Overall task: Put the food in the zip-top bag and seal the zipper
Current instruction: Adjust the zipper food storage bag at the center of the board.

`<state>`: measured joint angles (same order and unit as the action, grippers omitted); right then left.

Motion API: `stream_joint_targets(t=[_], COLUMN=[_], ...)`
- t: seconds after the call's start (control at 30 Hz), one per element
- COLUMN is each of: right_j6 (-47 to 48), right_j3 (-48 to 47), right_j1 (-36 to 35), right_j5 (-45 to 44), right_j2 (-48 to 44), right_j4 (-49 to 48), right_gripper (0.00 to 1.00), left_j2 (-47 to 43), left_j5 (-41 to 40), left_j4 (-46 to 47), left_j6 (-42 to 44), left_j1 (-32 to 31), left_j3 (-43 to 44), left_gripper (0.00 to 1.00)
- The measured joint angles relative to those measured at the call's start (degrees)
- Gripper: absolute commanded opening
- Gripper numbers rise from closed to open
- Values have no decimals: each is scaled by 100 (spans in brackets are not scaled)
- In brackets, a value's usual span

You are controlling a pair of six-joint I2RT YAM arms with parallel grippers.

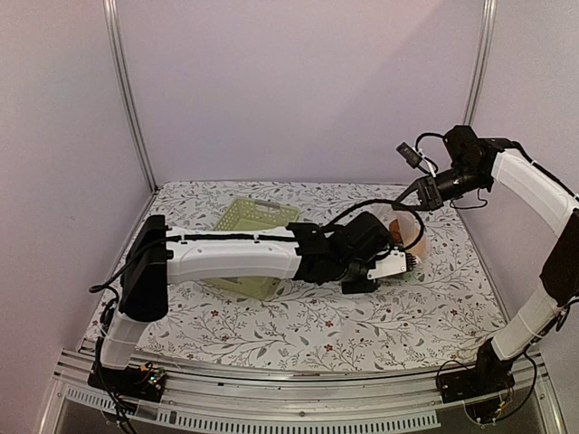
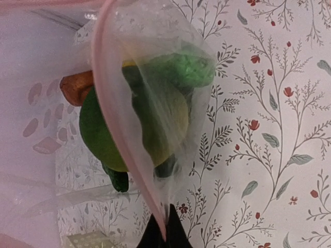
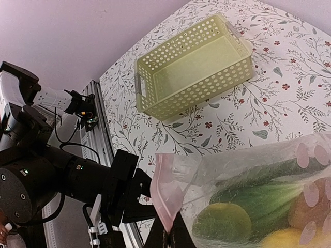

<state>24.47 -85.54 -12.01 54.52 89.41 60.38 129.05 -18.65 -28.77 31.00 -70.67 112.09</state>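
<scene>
Clear zip-top bag (image 3: 258, 157) with food (image 3: 243, 204) inside, left gripper (image 2: 161, 235) closed on its pink zipper (image 2: 115, 129), right gripper (image 3: 170, 236) pinching the zipper too, basket (image 3: 191, 67) near.

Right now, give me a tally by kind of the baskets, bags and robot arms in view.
basket: 1
zip-top bag: 1
robot arms: 2, the left arm and the right arm
Total: 4

Bag (image 1: 412, 235) between left pincer (image 1: 414, 261), right pincer (image 1: 399, 205)
</scene>
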Motion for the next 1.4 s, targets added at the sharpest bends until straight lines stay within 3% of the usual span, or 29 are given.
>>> stream_joint_targets(t=[0.27, 0.4, 0.6, 0.77, 1.17, 1.4], right_j6=[-17, -50, -37, 35, 221, 1213], right_j3=[-1414, -1709, -1661, -1528, -1200, -577], right_j1=[0, 0, -7, -9, 369, 645], right_j5=[-181, -125, 94, 179, 330, 684], right_j2=[240, 286, 584, 654, 428, -284], right_j4=[350, 376, 431, 518, 538, 807], right_gripper=[1, 10, 34, 45, 48, 54], left_j2=[-570, -1025, -1130, -1051, -1064, -1283], left_j5=[-35, -24, -24, -2, -74, -101], left_j4=[-57, 24, 205, 236, 308, 212], left_j6=[-229, -387, -599, -782, -1008, -1117], left_j1=[-17, -20, -2, 35, 61, 68], left_j3=[258, 284, 146, -129, -240, -260], left_gripper=[0, 0, 0, 0, 0, 0])
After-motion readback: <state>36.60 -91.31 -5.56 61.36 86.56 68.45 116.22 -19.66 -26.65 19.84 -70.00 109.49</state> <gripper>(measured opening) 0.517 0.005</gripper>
